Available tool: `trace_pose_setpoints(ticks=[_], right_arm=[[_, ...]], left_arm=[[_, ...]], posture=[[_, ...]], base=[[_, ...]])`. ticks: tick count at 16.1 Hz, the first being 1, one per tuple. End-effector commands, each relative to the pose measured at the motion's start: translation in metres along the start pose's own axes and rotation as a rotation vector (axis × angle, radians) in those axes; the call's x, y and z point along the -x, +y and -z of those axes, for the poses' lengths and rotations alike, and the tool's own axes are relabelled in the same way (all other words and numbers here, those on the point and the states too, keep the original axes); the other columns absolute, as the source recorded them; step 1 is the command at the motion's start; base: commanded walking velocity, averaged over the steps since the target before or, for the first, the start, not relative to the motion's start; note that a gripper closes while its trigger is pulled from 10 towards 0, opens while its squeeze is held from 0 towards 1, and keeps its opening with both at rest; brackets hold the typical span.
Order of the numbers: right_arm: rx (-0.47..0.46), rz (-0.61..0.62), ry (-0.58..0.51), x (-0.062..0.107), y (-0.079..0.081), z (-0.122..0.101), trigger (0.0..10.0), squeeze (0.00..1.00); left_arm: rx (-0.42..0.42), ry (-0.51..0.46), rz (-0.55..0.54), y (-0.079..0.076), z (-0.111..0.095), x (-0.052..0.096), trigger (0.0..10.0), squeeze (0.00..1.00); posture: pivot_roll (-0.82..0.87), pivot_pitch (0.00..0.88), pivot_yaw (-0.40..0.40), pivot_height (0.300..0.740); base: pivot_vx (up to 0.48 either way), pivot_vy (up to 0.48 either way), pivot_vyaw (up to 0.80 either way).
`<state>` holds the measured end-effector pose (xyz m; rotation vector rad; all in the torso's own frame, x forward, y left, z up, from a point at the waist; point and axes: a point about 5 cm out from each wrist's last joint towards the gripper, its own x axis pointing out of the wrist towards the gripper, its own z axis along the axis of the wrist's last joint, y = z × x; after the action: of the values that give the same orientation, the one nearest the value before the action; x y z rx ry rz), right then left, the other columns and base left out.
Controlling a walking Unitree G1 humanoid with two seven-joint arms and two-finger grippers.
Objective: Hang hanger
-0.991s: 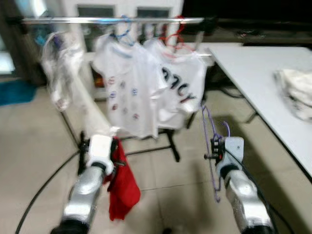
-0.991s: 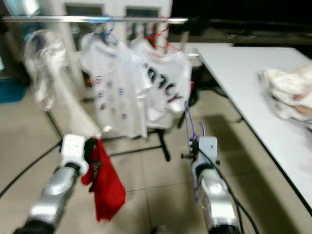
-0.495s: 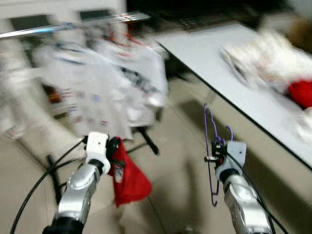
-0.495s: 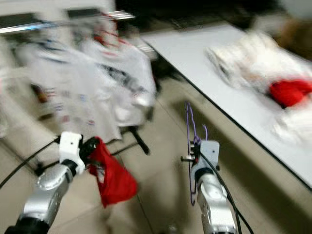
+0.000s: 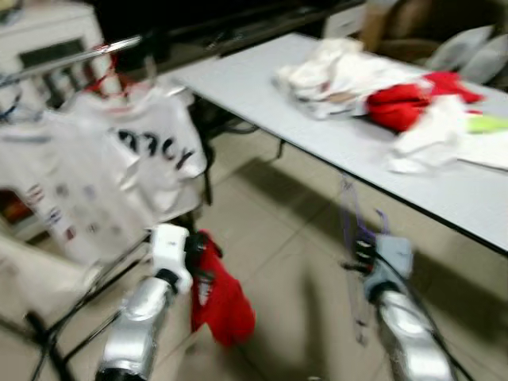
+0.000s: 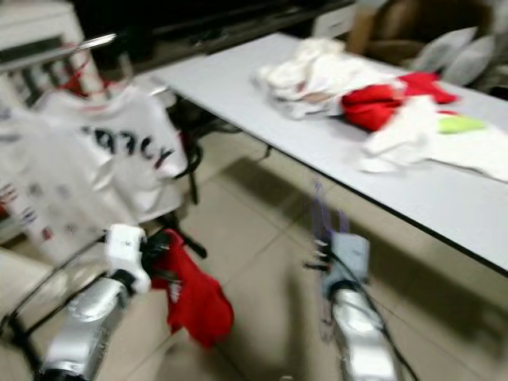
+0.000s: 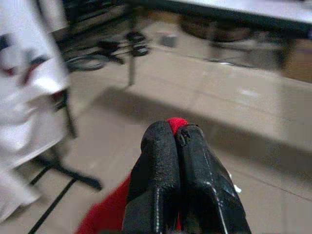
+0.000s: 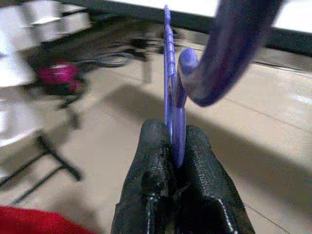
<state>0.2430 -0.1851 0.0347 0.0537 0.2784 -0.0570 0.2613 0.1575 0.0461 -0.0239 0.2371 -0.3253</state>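
Note:
My right gripper (image 5: 362, 252) is shut on a thin purple hanger (image 5: 350, 213), which is held on end, reaching above and below it, with its hook to the side. In the right wrist view the fingers (image 8: 152, 146) pinch the purple hanger (image 8: 169, 78) between them. My left gripper (image 5: 195, 248) is shut on a red cloth (image 5: 219, 300) that hangs down below it. In the left wrist view the pads (image 7: 161, 146) are pressed together with the red cloth (image 7: 104, 214) poking out. A metal clothes rail (image 5: 73, 57) stands at the far left, beyond both grippers.
White T-shirts (image 5: 155, 148) hang on hangers from the rail. A long white table (image 5: 309, 119) runs along the right, bearing a pile of white clothes (image 5: 327, 68) and a red garment (image 5: 406, 100). Tiled floor lies between the rack and the table.
The whole view has swung to the right: the rack has slid to the left edge and the table with its clothes has come in. Both grippers keep their hold.

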Motion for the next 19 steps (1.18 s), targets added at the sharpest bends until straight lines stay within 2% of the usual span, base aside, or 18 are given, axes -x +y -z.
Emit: trace_pose_setpoints(ticks=[1,4,8,14,19], right_arm=[[-0.002,-0.015,-0.024,0.002,0.005,-0.007,10.0,0.0],[-0.002,-0.005,-0.03,0.011,0.004,-0.005,10.0,0.0],[0.012,-0.011,-0.03,0.017,0.003,-0.006,10.0,0.0],[0.036,-0.047,-0.018,0.023,0.006,-0.007,10.0,0.0],[0.086,-0.086,-0.018,0.012,0.01,-0.018,10.0,0.0]], left_arm=[[-0.019,-0.016,-0.002,0.004,-0.006,0.002,10.0,0.0],[-0.026,-0.015,0.02,0.0,-0.004,0.005,10.0,0.0],[-0.009,-0.032,-0.009,-0.001,-0.007,0.005,10.0,0.0],[-0.01,-0.026,-0.024,-0.004,-0.007,0.011,10.0,0.0],[-0.011,-0.061,-0.068,0.005,-0.019,0.009,10.0,0.0]], posture=[[-0.19,0.0,0.064,0.74],[-0.23,0.0,0.097,0.74],[-0.22,0.0,0.086,0.74],[-0.22,0.0,0.069,0.74],[-0.19,0.0,0.019,0.74]], base=[[0.0,0.0,-0.8],[0.0,0.0,-0.8],[0.0,0.0,-0.8],[0.0,0.0,-0.8],[0.0,0.0,-0.8]])
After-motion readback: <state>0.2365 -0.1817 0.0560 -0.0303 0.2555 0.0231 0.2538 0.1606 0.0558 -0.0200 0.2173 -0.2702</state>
